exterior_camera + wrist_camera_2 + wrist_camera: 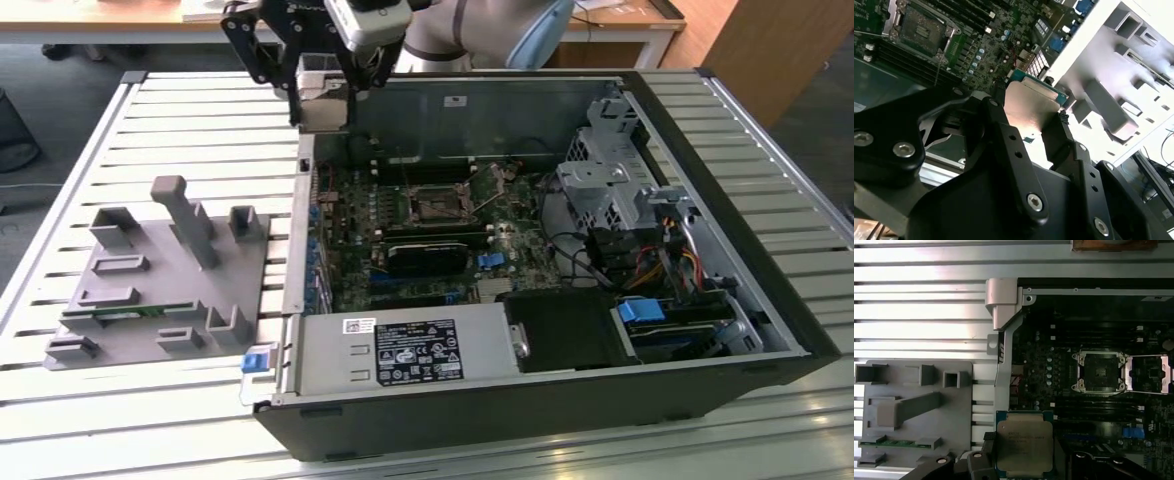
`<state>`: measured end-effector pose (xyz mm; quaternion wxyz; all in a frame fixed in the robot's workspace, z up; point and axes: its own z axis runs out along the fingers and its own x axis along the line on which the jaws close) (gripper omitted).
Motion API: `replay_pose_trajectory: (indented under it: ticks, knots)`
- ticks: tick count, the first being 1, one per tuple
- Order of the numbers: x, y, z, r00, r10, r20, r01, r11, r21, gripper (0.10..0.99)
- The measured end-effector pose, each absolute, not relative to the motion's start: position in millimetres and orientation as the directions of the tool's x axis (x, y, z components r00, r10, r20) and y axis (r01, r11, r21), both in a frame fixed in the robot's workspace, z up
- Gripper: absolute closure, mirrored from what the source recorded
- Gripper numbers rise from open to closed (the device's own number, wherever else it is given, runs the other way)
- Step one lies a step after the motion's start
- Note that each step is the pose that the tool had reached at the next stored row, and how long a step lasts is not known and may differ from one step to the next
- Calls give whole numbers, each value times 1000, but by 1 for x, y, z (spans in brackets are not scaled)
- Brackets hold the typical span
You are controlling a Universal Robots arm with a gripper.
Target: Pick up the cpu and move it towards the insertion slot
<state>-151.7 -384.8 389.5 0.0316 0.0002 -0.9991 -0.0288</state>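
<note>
Cpu: cpu [1025, 447] held flat between the two black fingers [1014, 165] of the gripper [1024, 465]; its silvery lid with a green rim shows in both wrist views [1026, 107].
Jaws: clenched on opposite edges of the cpu.
Gripper position: in the exterior view the gripper [324, 105] hangs raised over the far corner of the computer case [747, 330] on the exterior view's left, with the cpu [324, 108] in its grip, above the case wall and not touching the board.
Insertion slot: insertion slot [437, 205] sits on the motherboard [514, 235] near the middle of the open case; its metal frame stands open around a dark centre, seen in the first wrist view [1101, 371] and in the second wrist view [921, 30]. It is well apart from the cpu.
Grey fixture: grey holder block [160, 285] lies on the slatted desk [200, 130] beside the case, on the exterior view's left; a thin green memory stick [896, 443] rests along one of its edges.
Case interior: a labelled power supply [400, 352] lies along the near side.
</note>
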Motion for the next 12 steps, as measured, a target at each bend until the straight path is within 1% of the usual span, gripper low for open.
replay_pose_trajectory:
  ticks: [12]
  knots:
    - [-126,-379,389,-998,-2,63,1,998,57,545]
